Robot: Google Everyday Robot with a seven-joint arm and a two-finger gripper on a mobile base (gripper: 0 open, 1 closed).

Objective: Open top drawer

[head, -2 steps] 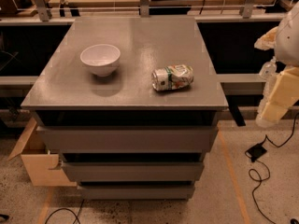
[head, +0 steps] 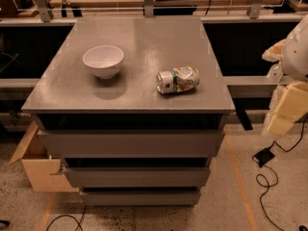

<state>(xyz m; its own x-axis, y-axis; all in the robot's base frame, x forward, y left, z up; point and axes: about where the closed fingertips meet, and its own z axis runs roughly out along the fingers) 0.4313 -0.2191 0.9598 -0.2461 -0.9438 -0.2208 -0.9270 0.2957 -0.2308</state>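
Camera view: we see the top drawer [head: 132,143] directly under the grey table [head: 144,37], with a dark gap above its wide front. On the table are a white bowl [head: 103,60] and a crushed can [head: 177,79]. The tool [head: 286,112] hangs at the right edge, well apart from the drawer; it is open.
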